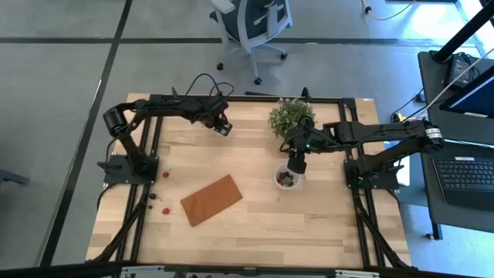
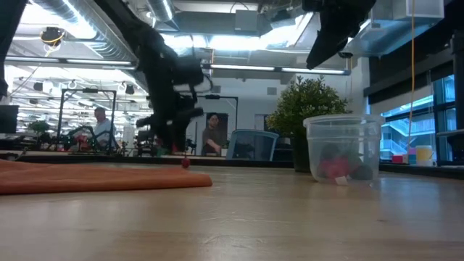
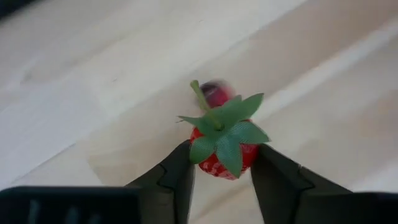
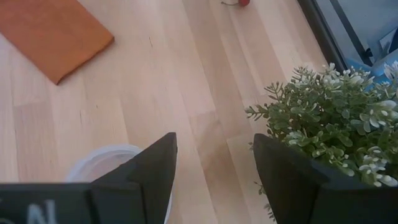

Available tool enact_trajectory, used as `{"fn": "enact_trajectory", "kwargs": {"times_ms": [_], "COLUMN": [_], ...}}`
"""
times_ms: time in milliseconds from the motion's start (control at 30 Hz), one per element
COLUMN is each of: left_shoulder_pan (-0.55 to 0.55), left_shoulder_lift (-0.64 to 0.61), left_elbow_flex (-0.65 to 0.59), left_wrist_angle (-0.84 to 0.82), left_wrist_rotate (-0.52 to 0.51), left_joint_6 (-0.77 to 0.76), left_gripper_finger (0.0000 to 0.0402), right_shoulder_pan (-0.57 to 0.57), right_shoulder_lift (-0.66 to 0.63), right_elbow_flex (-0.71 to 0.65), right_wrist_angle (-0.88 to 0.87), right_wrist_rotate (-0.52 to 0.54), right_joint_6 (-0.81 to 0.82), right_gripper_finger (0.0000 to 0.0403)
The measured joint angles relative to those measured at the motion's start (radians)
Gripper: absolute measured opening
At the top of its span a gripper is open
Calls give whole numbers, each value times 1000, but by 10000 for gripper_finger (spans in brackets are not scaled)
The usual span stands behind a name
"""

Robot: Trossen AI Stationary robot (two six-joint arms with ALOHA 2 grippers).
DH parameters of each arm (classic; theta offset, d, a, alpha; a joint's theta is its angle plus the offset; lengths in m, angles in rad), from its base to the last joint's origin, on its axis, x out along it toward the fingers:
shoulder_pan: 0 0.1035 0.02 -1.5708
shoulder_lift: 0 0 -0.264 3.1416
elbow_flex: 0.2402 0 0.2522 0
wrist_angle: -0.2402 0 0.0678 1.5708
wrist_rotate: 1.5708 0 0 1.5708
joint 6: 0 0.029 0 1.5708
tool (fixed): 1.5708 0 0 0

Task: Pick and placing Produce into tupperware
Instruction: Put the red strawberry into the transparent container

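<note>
High view: the cup [image 1: 288, 178] under the spread-open right gripper [image 1: 296, 164] already holds some fruit, left gripper [image 3: 221, 177] clamps a strawberry [image 3: 224, 152], few berries [image 1: 158, 198] left.

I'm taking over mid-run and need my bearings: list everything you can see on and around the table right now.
strawberry: one, red with green leaves, held in the left pincer above the table.
loose produce: a few, red and dark, on the table near the left arm's base.
produce in cup: several, red and dark; exact count unclear.
tupperware: one, clear, right of the folded cloth.
folded cloth: one, flat brown, table centre.
potted plant: one, green, behind the tupperware.
office chair: one, white-blue, beyond the table.
people: two, in the room background.
left pincer: shut on the strawberry, far side of the table.
right pincer: open, empty, above the tupperware.
</note>
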Motion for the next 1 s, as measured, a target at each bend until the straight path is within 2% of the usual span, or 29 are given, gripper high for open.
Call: {"fn": "enact_trajectory", "kwargs": {"times_ms": [133,267,533,833,1000], "left_shoulder_pan": [-24,-73,-236,-447,-526], "left_shoulder_lift": [-100,-230,-437,-456,-453], "left_elbow_flex": [0,0,1,3,2], "left_wrist_angle": [29,112,343,501,530], "left_wrist_rotate": [29,39,32,-49,-124], "left_joint_6": [23,123,347,513,567], "left_gripper_finger": [128,131,132,133,133], "right_shoulder_pan": [0,0,0,0,0], "right_shoulder_lift": [0,0,0,0,0], "right_elbow_flex": [0,0,0,0,0], "right_wrist_angle": [10,53,274,587,663], "right_wrist_rotate": [0,0,0,0,0], "right_joint_6": [6,27,-53,-251,-264], "right_gripper_finger": [215,215,215,215,215]}}
